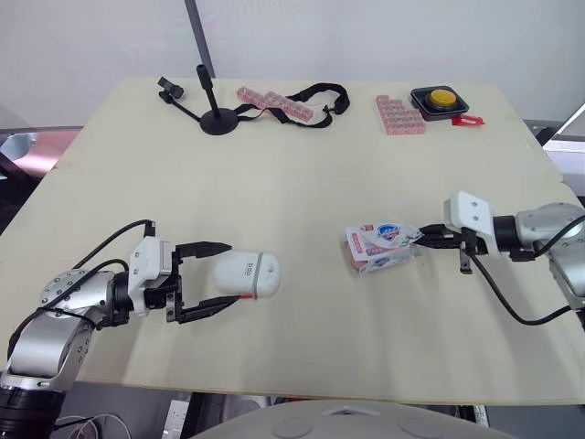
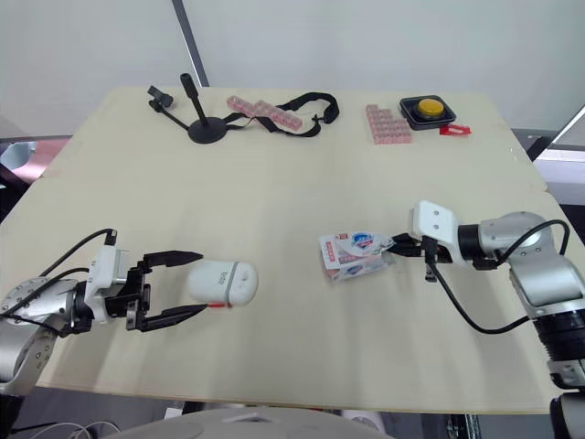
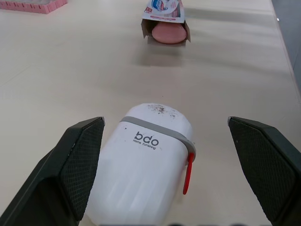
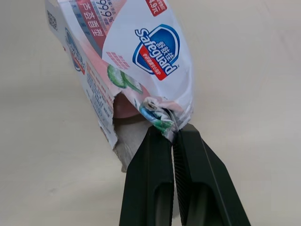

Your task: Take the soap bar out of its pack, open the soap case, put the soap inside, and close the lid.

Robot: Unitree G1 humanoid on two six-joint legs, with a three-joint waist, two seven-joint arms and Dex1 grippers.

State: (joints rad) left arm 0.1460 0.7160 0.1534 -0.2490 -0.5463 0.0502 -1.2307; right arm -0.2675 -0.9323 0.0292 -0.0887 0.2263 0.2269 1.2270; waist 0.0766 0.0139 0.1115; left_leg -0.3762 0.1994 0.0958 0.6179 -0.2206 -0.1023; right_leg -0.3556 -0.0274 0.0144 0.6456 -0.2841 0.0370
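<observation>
Pale wooden table (image 1: 302, 183) fills the scene, with a plain wall behind it. The soap bar (image 3: 168, 34) is not yet out: its pink end shows in the open mouth of the soap pack (image 1: 382, 245), which lies at about four o'clock from the table's middle. The right gripper (image 4: 171, 131) is clenched on the crumpled end of the pack at the pack's three o'clock side, fingers pressed together over the wrapper. Holding the pack by that end leaves the open mouth pointing toward nine o'clock, so I judge a lift or shake would let the bar slide out toward the other arm.

At about seven o'clock from the table's middle lies the white soap case (image 1: 245, 274), lid closed, on its side with a red tab along one edge. The left gripper (image 1: 234, 273) is released, its two fingers spread wide to either side of the case; whether either finger touches it I cannot tell. That stance looks like readiness to steady the case.

Well apart, along the far edge from eleven to one o'clock, stand a black stand (image 1: 215, 114), pink strips (image 1: 274, 103), a black strap (image 1: 320, 96), a pink block (image 1: 398, 114) and a yellow button (image 1: 441, 99).
</observation>
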